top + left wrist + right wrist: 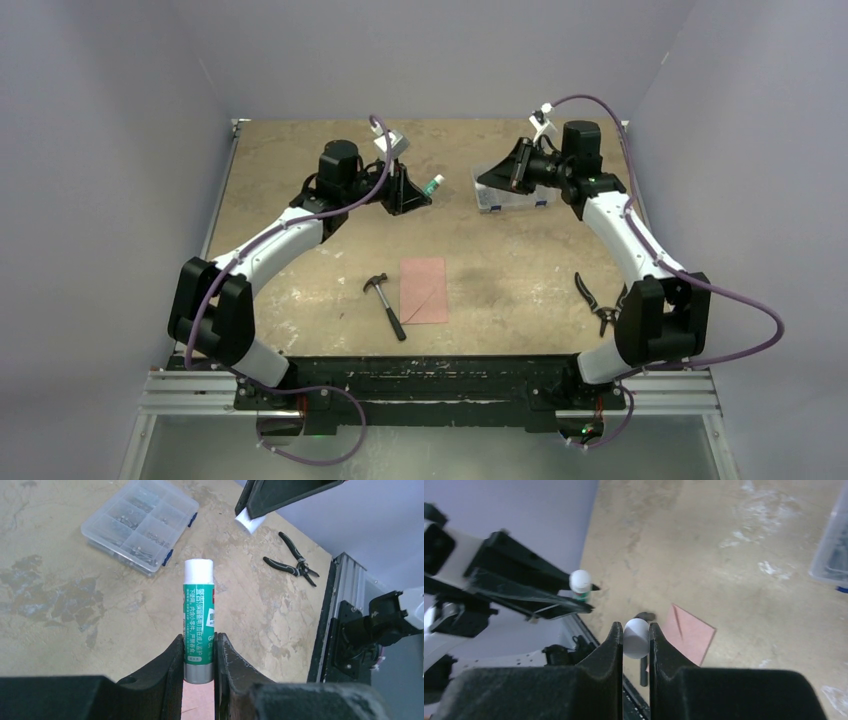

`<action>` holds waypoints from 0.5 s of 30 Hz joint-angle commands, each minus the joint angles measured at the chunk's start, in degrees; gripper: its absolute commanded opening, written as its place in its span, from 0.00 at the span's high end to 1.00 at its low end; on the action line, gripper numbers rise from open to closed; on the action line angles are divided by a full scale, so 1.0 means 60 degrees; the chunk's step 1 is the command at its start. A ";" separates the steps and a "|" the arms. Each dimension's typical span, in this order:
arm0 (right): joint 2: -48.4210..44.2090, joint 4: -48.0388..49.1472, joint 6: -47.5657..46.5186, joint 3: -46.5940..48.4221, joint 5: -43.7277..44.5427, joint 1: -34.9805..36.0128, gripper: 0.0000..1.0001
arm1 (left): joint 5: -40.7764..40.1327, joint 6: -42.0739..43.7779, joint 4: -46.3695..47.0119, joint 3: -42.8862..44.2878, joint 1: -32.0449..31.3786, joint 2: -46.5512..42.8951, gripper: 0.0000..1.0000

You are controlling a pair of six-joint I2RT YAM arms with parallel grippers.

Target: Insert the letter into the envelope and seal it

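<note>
Pink envelope flat, well apart from both jaws

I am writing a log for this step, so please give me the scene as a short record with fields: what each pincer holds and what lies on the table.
left pincer: shut on the glue stick, raised above the table
right pincer: shut on a small white cap
envelope: flat on the table, diagonal flap edge showing
letter: no separate sheet visible
hammer: beside the envelope, on its left
pliers: near the right arm
parts box: clear, lid closed
</note>
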 commanded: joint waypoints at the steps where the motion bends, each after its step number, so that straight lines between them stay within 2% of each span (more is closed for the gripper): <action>1: -0.0447 0.1344 0.0918 -0.0141 -0.1928 0.0031 1.00 | 0.0738 0.1363 0.0252 0.0278 -0.0016 0.0046 1.00; 6: -0.0584 0.1741 0.1251 -0.0168 -0.2537 0.0238 1.00 | 0.1481 0.2281 0.0075 0.0372 -0.0067 0.0014 1.00; 15: -0.0365 0.1418 0.1083 0.0238 -0.2118 0.0909 1.00 | 0.1965 0.2746 -0.0117 0.0435 -0.0214 -0.0046 1.00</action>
